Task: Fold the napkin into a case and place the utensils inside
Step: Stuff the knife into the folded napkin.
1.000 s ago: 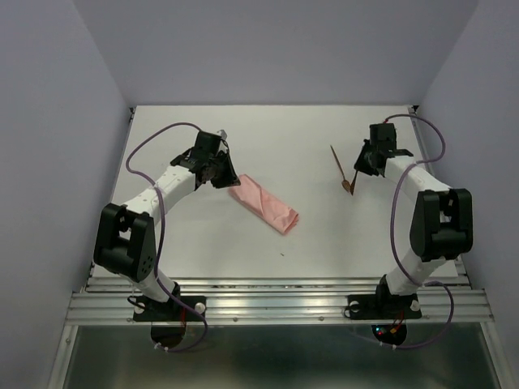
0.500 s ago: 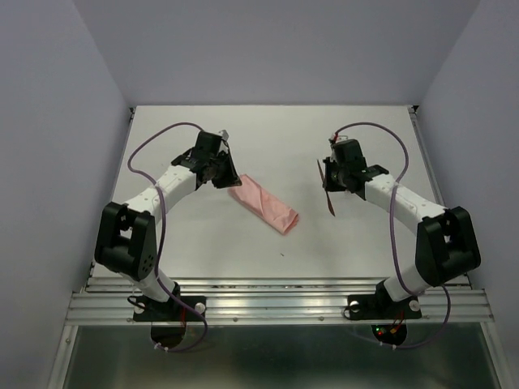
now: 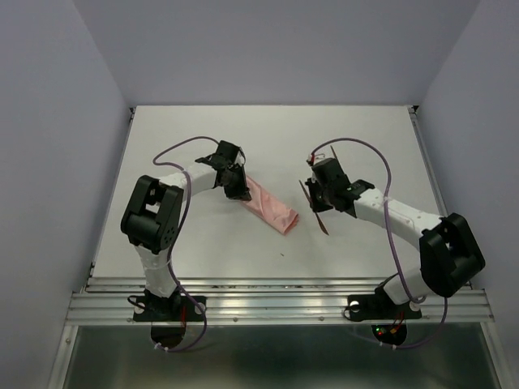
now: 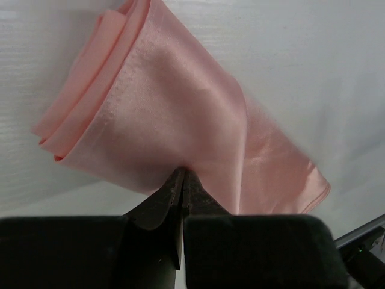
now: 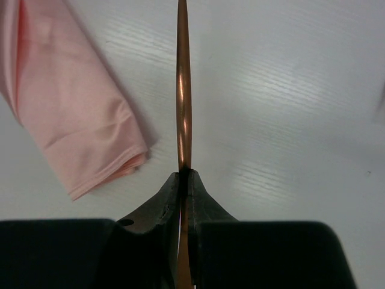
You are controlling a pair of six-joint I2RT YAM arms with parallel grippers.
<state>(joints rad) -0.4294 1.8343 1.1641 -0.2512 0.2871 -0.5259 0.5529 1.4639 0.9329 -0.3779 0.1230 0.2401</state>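
The salmon-pink napkin lies folded as a narrow flat case, running diagonally across the middle of the table. My left gripper is at its upper-left end. In the left wrist view the jaws are shut, with the tips resting on the near long edge of the napkin. My right gripper hovers just right of the case's lower end, shut on a thin reddish-brown utensil. In the right wrist view the utensil sticks straight out past the shut gripper, beside the napkin's open end.
White table enclosed by grey walls on three sides. Purple cables loop above both arms. The metal rail with the arm bases runs along the near edge.
My right gripper has carried the utensil left from the table's right side to beside the case's lower end. My left arm has come down, bringing its gripper onto the napkin's upper end.
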